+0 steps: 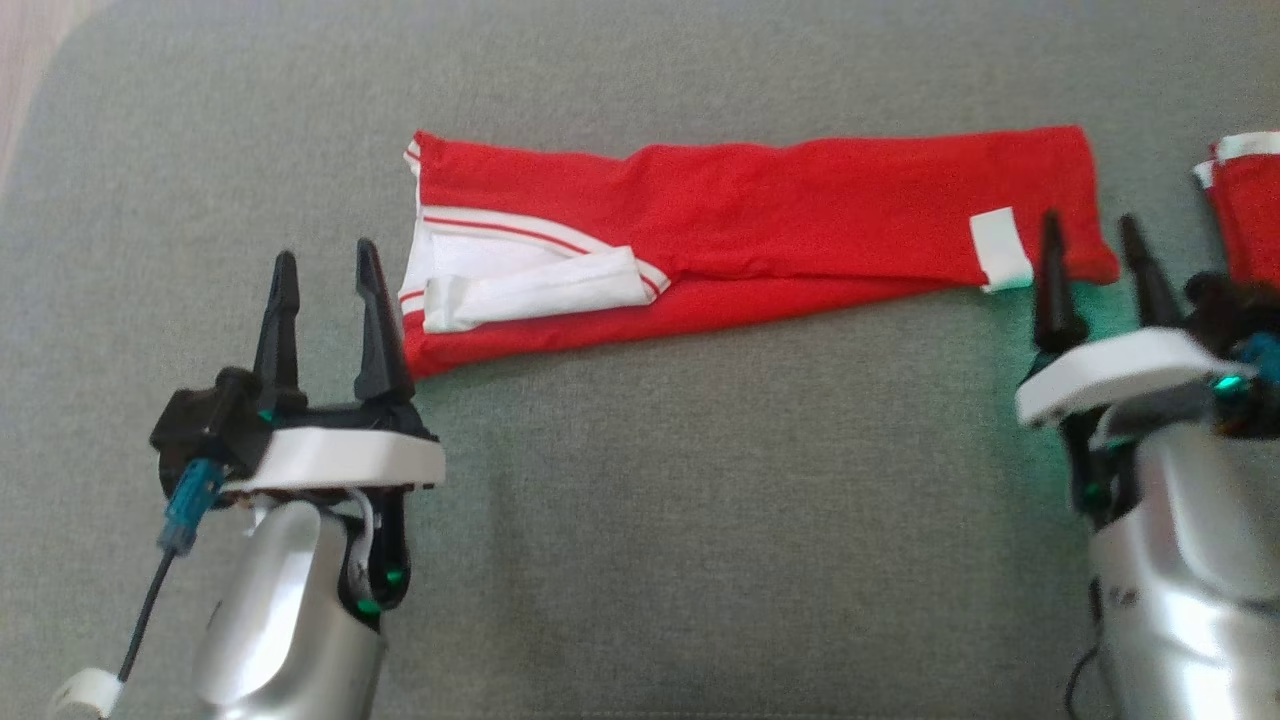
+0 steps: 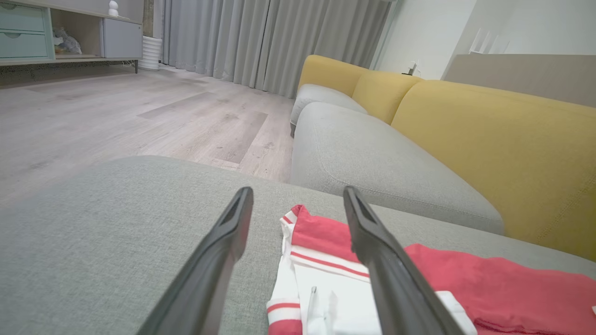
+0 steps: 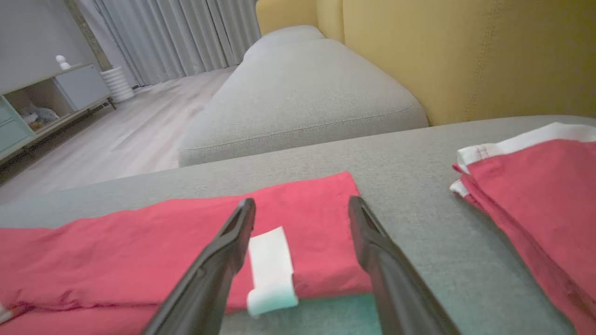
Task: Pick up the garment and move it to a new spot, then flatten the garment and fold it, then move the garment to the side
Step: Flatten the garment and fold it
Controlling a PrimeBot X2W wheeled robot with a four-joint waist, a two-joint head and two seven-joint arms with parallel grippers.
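Lying folded lengthwise on the grey cushion [image 1: 700,500], the garment [image 1: 760,215] reaches from just ahead of the left hand [image 1: 325,252] to just ahead of the right hand [image 1: 1089,218]. Both hands stand apart, empty. Flattening and a first fold appear done; cross-folding and moving aside are left.
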